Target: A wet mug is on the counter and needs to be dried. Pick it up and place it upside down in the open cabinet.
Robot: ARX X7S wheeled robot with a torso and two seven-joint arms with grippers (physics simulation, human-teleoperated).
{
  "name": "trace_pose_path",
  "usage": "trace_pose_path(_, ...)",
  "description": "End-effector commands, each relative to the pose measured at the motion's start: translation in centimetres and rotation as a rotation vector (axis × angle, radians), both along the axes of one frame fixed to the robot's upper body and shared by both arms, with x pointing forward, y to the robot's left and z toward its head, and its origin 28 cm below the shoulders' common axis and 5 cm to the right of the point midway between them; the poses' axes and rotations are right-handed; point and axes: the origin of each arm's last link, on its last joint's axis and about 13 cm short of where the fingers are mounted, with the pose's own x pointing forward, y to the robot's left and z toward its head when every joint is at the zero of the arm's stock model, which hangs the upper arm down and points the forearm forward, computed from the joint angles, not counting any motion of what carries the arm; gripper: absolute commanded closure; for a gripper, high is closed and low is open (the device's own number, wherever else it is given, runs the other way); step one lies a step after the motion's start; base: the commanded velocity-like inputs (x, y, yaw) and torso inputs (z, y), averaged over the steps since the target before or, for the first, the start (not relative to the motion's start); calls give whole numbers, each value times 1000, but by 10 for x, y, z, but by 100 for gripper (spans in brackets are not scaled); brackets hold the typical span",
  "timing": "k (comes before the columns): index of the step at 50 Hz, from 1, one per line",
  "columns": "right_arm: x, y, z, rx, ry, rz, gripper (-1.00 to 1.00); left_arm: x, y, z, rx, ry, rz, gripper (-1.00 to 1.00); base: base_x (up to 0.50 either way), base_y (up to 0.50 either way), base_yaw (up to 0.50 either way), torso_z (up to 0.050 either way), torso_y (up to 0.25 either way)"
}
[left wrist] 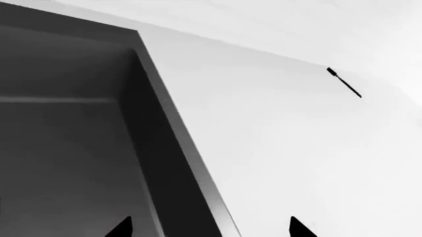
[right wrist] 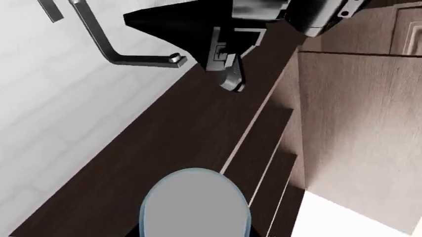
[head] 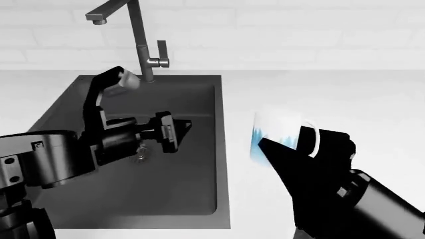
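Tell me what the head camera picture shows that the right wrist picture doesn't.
Only the head view shows the sink basin, the white counter, the mug's blue band and handle, and the right hand gripping it. Only the right wrist view shows dark wood panels and the mug's round grey end close up. Both show the mug, the faucet and the left hand over the sink.

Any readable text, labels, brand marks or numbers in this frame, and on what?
None can be read in any view.
The mug, gripped by the right gripper, shows only a jagged blue band, no lettering.
The left arm has small light marks on its casing, too small to read.
The faucet, sink and counter are bare.
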Motion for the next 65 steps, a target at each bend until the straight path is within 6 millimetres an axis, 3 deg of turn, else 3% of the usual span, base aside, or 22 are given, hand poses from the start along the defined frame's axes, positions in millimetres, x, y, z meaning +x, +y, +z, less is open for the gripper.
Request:
trace_pose_path(1, -6, 6, -6, -145, -107, 47, 100, 4, 3, 20, -13, -30, -97, -100, 0, 0, 0, 0, 0)
trace_pose_path(23, -5, 6, -7, -133, -98, 53, 100, -20, -1, 33, -37, -102, -239, -100, 0, 0, 0, 0, 0)
trace_pose_path(31, 3, 6, -8, -128, -81, 44, 100, -47, -1, 44, -70, -123, -280, -100, 0, 0, 0, 0, 0)
trace_pose_path(50, 1, 9, -13, -127, -77, 67, 100, -42, -10, 52, -122, -103, -413, -100, 0, 0, 0, 0, 0)
trace_pose_path(65, 10, 7, -13, -114, -62, 47, 100, -63, -12, 51, -147, -145, -518, -100, 0, 0, 0, 0, 0)
